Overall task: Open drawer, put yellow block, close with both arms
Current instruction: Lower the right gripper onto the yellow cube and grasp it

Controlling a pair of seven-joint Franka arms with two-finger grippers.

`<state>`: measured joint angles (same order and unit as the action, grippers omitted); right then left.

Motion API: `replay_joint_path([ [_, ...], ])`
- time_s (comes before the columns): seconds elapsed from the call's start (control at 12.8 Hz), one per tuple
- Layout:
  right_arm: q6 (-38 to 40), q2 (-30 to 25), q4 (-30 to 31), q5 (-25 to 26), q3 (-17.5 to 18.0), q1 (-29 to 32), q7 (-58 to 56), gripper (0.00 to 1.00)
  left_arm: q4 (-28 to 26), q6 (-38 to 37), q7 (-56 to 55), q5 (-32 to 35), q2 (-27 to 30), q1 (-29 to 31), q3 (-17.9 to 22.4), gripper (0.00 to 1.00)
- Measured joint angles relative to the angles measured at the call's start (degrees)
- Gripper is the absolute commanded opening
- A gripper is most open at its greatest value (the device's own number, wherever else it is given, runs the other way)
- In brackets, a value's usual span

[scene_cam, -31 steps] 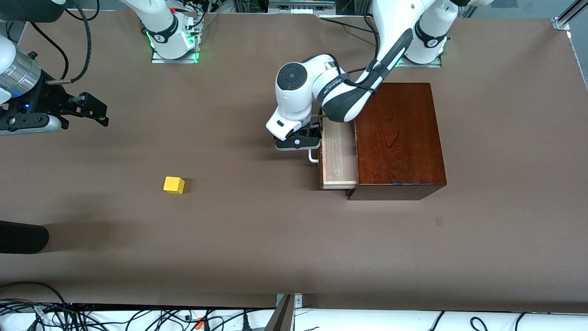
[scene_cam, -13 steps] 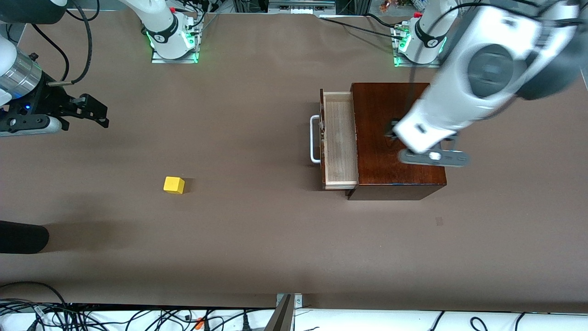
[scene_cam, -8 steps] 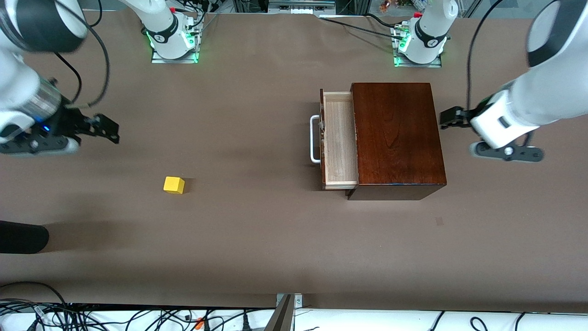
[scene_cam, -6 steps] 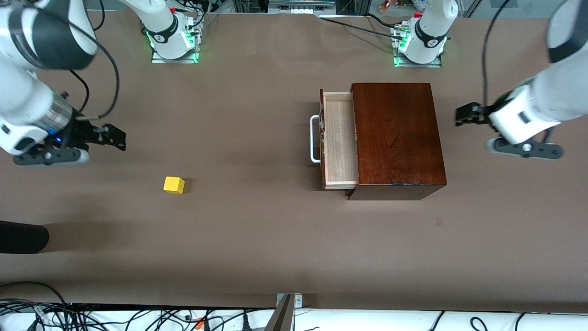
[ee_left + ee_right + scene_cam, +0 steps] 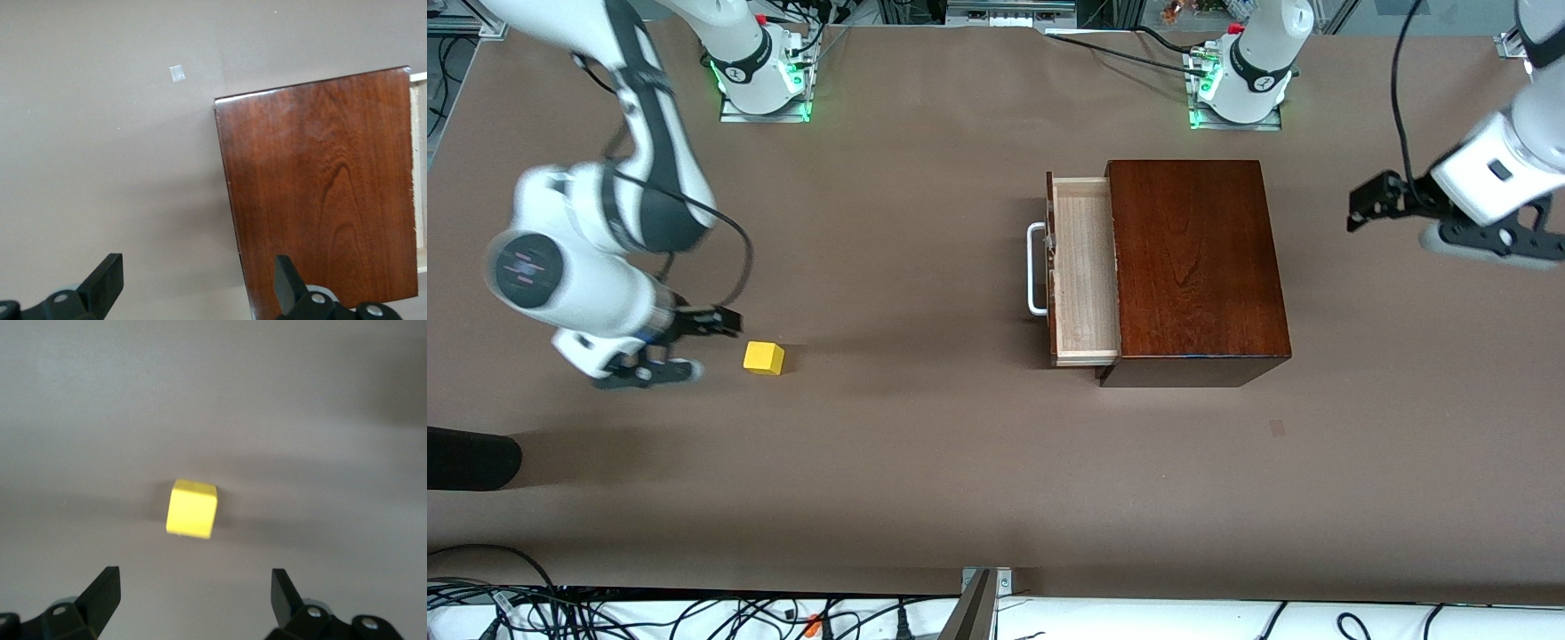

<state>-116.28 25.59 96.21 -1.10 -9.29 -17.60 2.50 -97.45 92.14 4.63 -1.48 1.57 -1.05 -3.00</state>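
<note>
The drawer (image 5: 1083,267) stands pulled out of the mahogany box (image 5: 1196,267), its pale tray bare and its white handle (image 5: 1034,269) toward the right arm's end. The yellow block (image 5: 764,357) lies on the table, far from the box toward the right arm's end; it also shows in the right wrist view (image 5: 192,508). My right gripper (image 5: 725,322) is open and empty, still well up over the table near the block. My left gripper (image 5: 1359,206) is open and empty, up over the table past the box at the left arm's end; the box (image 5: 320,187) shows in its wrist view.
The brown table (image 5: 925,462) carries only the box and the block. A dark object (image 5: 471,458) lies at the table's edge near the front camera at the right arm's end. Cables (image 5: 694,613) run along the front edge.
My left gripper let go of the drawer handle and swung up over the box to the left arm's end. My right gripper came down toward the yellow block. The drawer stays open.
</note>
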Motion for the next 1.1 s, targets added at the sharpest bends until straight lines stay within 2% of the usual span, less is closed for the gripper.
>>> replay_joint_path([
  [0.31, -13.23, 2.98, 7.73, -0.05, 0.12, -0.96, 5.02, 1.00, -0.07, -1.78, -1.11, 0.00, -0.20, -0.15, 0.21, 1.00],
  [0.63, -18.32, 5.06, 10.85, -0.07, 0.14, -0.97, 9.41, 0.99, -0.01, -2.26, -1.98, 0.00, -0.46, -0.15, 0.21, 1.00],
  [0.7, -18.80, 5.56, 11.02, -0.07, 0.24, -0.97, 10.48, 0.95, 0.01, -2.29, -1.99, 0.00, -0.46, -0.15, 0.21, 1.00],
  [0.86, -19.97, 6.44, 11.06, -0.08, 0.69, -1.02, 11.45, 0.82, 0.06, -2.34, -2.00, 0.00, -0.47, -0.15, 0.20, 1.00],
  [1.1, -20.63, 7.09, 11.07, -0.08, 0.80, -1.01, 11.77, 0.40, 0.13, -2.69, -2.00, 0.00, -0.47, -0.15, 0.19, 1.00],
])
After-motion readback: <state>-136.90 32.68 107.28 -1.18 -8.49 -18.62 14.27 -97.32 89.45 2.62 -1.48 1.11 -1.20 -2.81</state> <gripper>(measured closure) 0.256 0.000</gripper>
